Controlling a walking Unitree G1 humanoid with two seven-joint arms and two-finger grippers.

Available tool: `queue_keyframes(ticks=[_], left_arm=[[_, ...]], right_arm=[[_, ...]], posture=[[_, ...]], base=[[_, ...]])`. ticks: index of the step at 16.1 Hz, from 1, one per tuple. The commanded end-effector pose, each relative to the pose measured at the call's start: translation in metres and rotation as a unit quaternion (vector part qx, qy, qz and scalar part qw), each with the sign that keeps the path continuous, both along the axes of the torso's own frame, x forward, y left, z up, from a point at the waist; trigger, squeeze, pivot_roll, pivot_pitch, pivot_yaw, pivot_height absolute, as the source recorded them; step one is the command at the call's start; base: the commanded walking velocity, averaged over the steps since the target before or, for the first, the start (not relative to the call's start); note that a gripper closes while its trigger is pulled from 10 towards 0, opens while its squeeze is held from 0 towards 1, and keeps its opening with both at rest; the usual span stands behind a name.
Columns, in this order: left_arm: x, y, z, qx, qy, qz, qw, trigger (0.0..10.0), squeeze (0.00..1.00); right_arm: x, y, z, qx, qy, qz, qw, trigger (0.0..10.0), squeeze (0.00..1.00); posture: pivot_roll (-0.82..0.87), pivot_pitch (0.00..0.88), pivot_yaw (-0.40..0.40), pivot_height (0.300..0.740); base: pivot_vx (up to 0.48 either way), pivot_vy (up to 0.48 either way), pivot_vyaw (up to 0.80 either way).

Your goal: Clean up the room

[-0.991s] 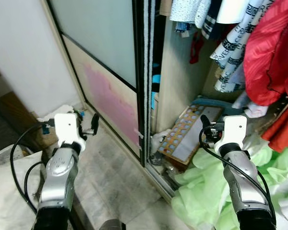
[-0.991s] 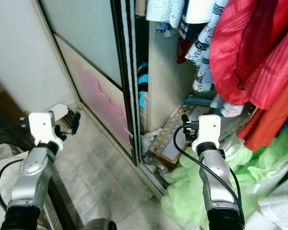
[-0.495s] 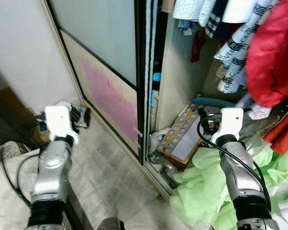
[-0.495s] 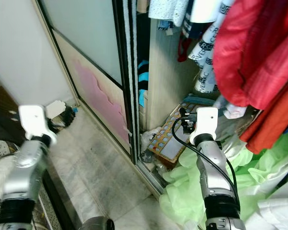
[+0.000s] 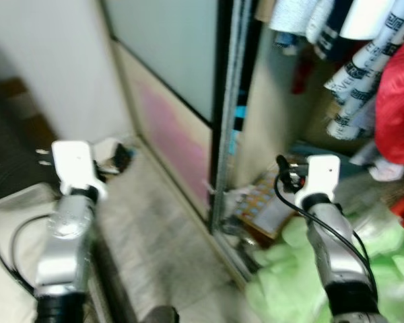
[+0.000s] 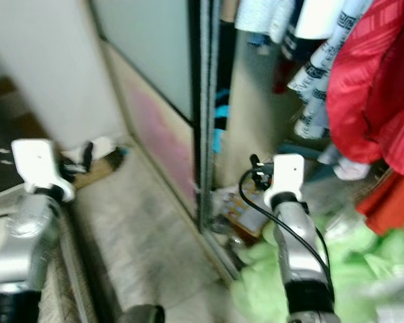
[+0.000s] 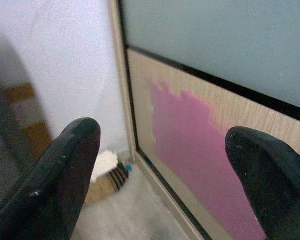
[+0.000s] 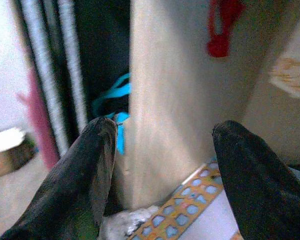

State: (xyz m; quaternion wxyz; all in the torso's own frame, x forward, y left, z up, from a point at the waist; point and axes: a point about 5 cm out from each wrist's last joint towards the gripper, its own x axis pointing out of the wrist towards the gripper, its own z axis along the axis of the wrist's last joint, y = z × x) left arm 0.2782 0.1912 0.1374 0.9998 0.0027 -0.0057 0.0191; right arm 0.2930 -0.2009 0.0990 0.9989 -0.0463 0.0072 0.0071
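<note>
My left gripper (image 7: 160, 165) has its jaws spread wide and empty before the sliding wardrobe door (image 7: 215, 115). My right gripper (image 8: 162, 170), jaws likewise apart, faces the patterned board (image 8: 190, 212) beyond them, green cloth (image 5: 289, 282) below.

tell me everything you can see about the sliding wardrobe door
The sliding wardrobe door stands upright left of the open wardrobe. Its upper panel looks like frosted grey-green glass; the lower panel looks like pale wood with a large pink patch. A dark strip divides the panels, and a dark vertical frame edges its right side. Its foot meets the pale floor.
</note>
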Motion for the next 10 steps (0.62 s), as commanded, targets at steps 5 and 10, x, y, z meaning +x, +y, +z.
queue_keyframes(ticks=[5, 10], left_arm=[[-0.013, -0.001, -0.015, -0.012, 0.031, 0.002, 0.999, 10.0, 0.00], [-0.018, -0.005, -0.008, 0.004, 0.035, -0.024, 0.999, 10.0, 0.00]], right_arm=[[-0.015, 0.010, -0.001, 0.003, 0.011, 0.021, 1.000, 10.0, 0.00], [-0.021, 0.017, -0.006, 0.018, 0.024, 0.024, 0.999, 10.0, 0.00]], posture=[[0.02, 0.000, -0.009, 0.740], [0.06, 0.000, 0.007, 0.740]], base=[[0.000, 0.000, 0.80], [0.000, 0.000, 0.80]])
